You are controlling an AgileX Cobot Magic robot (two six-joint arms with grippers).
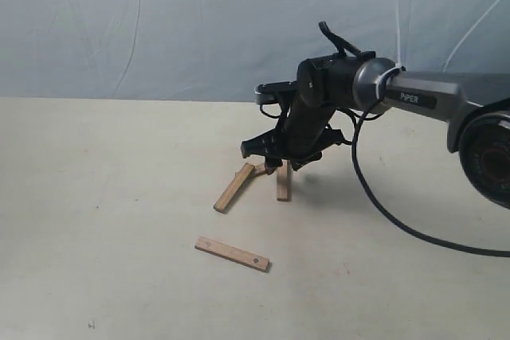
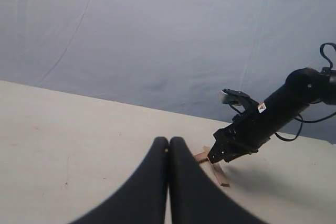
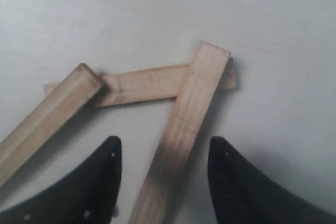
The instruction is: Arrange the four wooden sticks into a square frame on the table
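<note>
Three wooden sticks cluster mid-table: a slanted one [image 1: 233, 187], an upright-lying one [image 1: 283, 185] and a third [image 1: 259, 168] joining their far ends. The fourth stick [image 1: 232, 254] lies alone nearer the front. My right gripper [image 1: 279, 161] hovers low over the cluster. In the right wrist view it [image 3: 165, 150] is open and straddles one stick [image 3: 184, 129] without touching it; that stick's end overlaps the cross stick [image 3: 147, 85], and the slanted stick [image 3: 47, 116] is beside it. My left gripper [image 2: 168, 148] is shut on nothing, far from the sticks [image 2: 220, 174].
The pale table [image 1: 96, 220] stretches wide around the sticks. A wrinkled blue-grey backdrop [image 1: 159, 21] stands behind it. The right arm [image 1: 430, 97] and its black cable [image 1: 382, 205] cross the right side of the table.
</note>
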